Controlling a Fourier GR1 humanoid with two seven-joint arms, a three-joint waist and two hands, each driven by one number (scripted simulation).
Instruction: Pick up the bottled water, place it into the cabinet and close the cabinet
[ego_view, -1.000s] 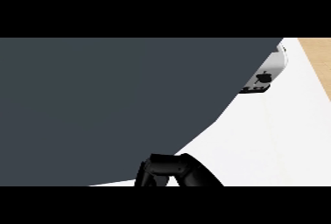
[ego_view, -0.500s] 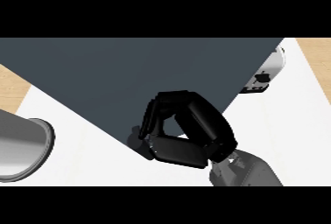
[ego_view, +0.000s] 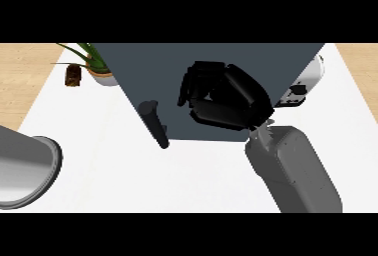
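White counter (ego_view: 184, 175) spreads under my right hand (ego_view: 225, 100), whose curled fingers hold nothing visible against the boxy, matte dark cabinet (ego_view: 148, 70).

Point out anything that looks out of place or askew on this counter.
Nothing stands out. The dark cabinet, potted plant and white appliance stand upright; the right hand is over the cabinet.

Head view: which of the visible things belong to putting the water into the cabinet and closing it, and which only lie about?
For the job: cabinet, its door handle, right hand. The bottled water is not visible.

Lying about: potted plant, metal pot, white appliance, small brown object.
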